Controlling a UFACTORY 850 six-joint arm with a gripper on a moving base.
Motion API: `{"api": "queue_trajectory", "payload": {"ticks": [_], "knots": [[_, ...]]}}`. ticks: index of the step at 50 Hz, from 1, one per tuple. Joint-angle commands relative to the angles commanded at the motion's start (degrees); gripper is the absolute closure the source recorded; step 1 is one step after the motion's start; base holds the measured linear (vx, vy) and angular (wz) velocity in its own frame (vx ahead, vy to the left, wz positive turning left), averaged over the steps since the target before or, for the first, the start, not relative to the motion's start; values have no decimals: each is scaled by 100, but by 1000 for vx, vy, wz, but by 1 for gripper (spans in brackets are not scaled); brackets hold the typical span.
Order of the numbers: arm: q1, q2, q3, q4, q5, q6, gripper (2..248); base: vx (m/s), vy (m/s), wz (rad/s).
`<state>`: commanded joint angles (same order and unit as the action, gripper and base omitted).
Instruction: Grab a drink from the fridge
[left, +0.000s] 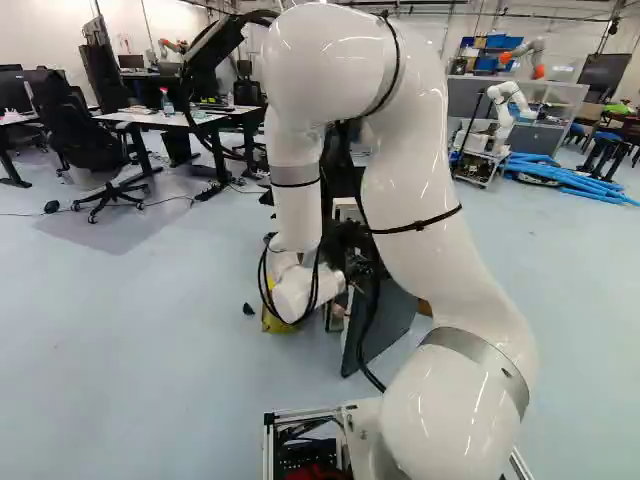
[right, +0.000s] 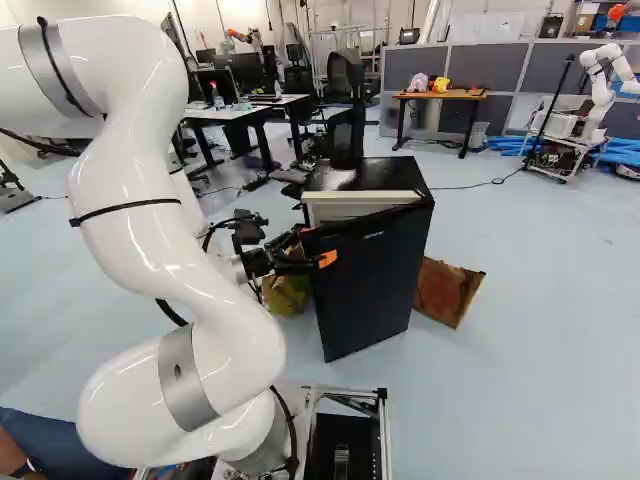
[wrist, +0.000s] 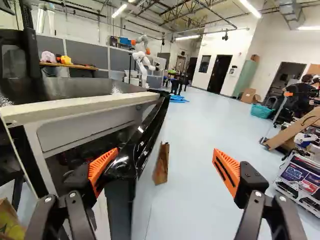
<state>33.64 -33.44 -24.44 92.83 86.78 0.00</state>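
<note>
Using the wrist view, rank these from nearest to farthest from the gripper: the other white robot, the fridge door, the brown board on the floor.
1. Fridge door: its edge lies within the gripper's opening, close by one finger.
2. Brown board: on the floor, just past the door.
3. Another robot: far back in the room.

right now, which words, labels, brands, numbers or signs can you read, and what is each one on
None can be read, so nothing to quote.
Fridge door: a small pale mark, too small to read.
Blue and red panel: print, too blurred to read.
</note>
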Motion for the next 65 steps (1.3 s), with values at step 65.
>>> {"api": "queue_trajectory", "payload": {"ticks": [65], "knots": [[-461,-39,785,1488,0,0,3,0,0,0]]}}
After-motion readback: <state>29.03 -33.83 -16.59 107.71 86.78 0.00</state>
